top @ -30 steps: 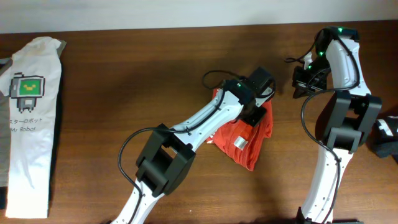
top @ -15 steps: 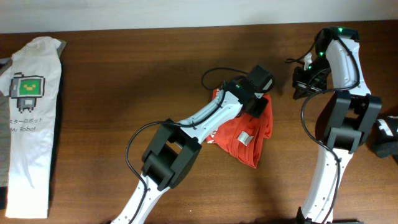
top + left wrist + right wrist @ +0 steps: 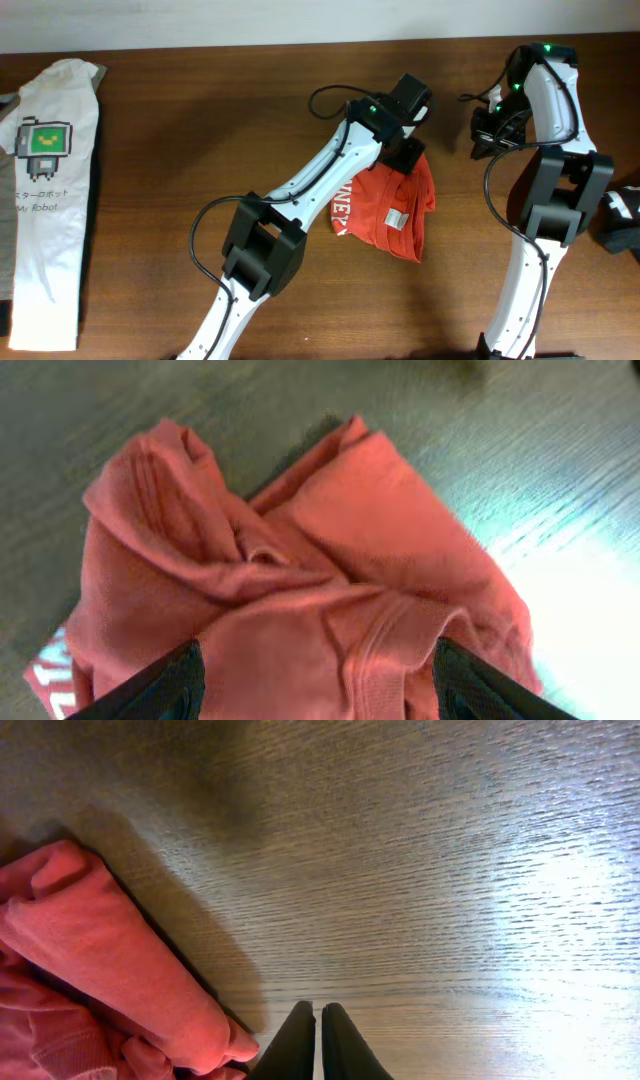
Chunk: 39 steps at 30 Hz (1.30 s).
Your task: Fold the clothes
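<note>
left hand (image 3: 318, 665) hung fingers apart over crumpled orange-red T-shirt (image 3: 385, 205) | right hand (image 3: 320, 1038) was pinched together, empty, above bench (image 3: 200, 130)

A shirt (image 3: 390, 208) is bunched on the tabletop (image 3: 200, 130), right of centre. The left jaws are held above its rear edge, one to either side of its folds. The right jaws are set to the right of it and farther back, over bare tabletop, apart from the cloth. A second shirt (image 3: 45, 190) is laid flat at the far left edge, well apart. An object (image 3: 622, 222) is placed at the right edge.
</note>
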Motion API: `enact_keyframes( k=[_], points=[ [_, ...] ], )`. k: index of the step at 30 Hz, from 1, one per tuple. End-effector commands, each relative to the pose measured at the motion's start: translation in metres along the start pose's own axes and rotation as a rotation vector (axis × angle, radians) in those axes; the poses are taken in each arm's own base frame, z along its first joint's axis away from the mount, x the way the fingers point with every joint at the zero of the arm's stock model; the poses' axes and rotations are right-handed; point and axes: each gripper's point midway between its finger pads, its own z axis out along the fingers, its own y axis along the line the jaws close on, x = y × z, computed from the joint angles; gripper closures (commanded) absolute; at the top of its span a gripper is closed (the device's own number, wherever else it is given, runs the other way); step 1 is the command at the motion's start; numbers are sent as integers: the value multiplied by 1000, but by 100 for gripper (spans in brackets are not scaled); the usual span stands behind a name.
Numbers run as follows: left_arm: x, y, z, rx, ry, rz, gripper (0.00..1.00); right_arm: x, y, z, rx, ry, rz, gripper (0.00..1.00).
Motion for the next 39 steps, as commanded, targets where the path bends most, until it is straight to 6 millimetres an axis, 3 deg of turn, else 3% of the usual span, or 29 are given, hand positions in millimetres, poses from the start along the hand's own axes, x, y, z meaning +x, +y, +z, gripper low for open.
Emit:
enact_keyframes(
  k=[1,5,7,11,12,13,14,20,27,29,30,32,33,36,39],
  points=[
    [9,6,-3,-11,43,12,27,1,0,1,10,5,-5,91],
    [13,2,0,-9,55,23,27,1,0,1,10,5,-5,91],
    [18,0,8,-3,78,24,22,1,0,1,10,5,-5,91],
    [34,-35,24,77,129,63,23,1,0,1,10,5,-5,91],
    [36,-43,25,82,132,76,47,1,0,1,10,5,-5,91],
    [37,-49,25,85,129,91,47,1,0,1,10,5,-5,91],
    [37,-51,26,81,127,96,36,2,-1,1,10,6,-5,91],
    [35,-28,33,-39,117,98,32,3,-1,1,10,11,-4,92],
    [14,-8,37,-76,41,72,32,3,0,1,10,10,-4,92],
    [19,-6,48,-78,57,69,51,3,0,1,10,10,-4,92],
    [23,-6,54,-74,73,69,53,3,0,1,10,10,-4,92],
    [30,-9,63,-56,95,68,73,3,0,1,10,10,-5,92],
    [32,-12,66,-33,104,67,100,2,0,1,10,10,-5,92],
    [30,-13,63,-33,98,68,100,2,0,1,10,9,-4,92],
    [10,-17,36,-32,60,68,100,2,0,1,10,9,-4,92]
  ],
)
